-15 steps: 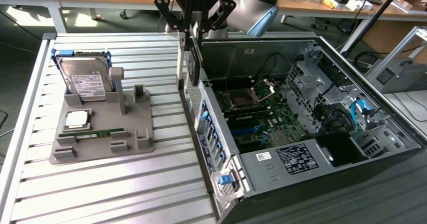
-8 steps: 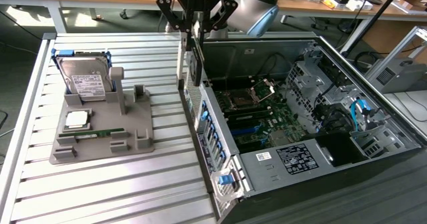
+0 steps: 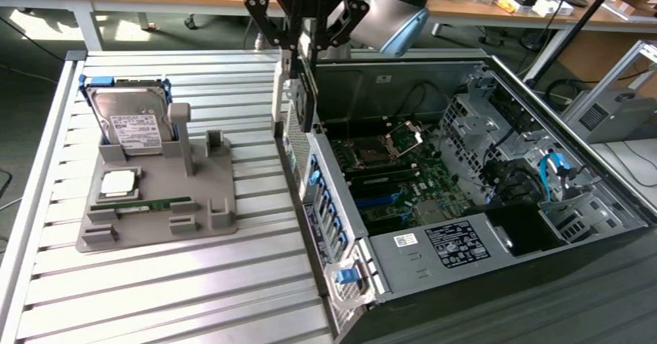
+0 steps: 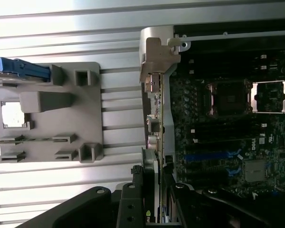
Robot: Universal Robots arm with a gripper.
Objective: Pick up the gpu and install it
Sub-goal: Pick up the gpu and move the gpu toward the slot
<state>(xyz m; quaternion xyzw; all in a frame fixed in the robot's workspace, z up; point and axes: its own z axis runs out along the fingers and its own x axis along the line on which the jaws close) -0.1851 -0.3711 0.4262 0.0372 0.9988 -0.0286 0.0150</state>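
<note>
The gpu point(image 3: 306, 90) is a thin dark card hanging upright on edge, with my gripper point(image 3: 306, 45) shut on its upper part. It hovers over the rear wall of the open computer case point(image 3: 575, 167), at the exterior view's left side of the case, above the motherboard point(image 3: 401, 182). In the wrist view the gpu point(image 4: 156, 114) appears edge-on, its silvery bracket point(image 4: 156, 59) at the far end, held between my gripper point(image 4: 154, 190)'s dark fingers point(image 4: 133, 199). Beside it lie the motherboard point(image 4: 228, 118) and its blue slot point(image 4: 211, 156).
A grey parts holder point(image 3: 154, 221) sits on the slatted metal table point(image 3: 154, 298) at the exterior view's left. It carries a hard drive point(image 3: 128, 121), a processor chip point(image 3: 118, 182) and a green memory stick point(image 3: 144, 204). Drive cages and cables fill the case's right side.
</note>
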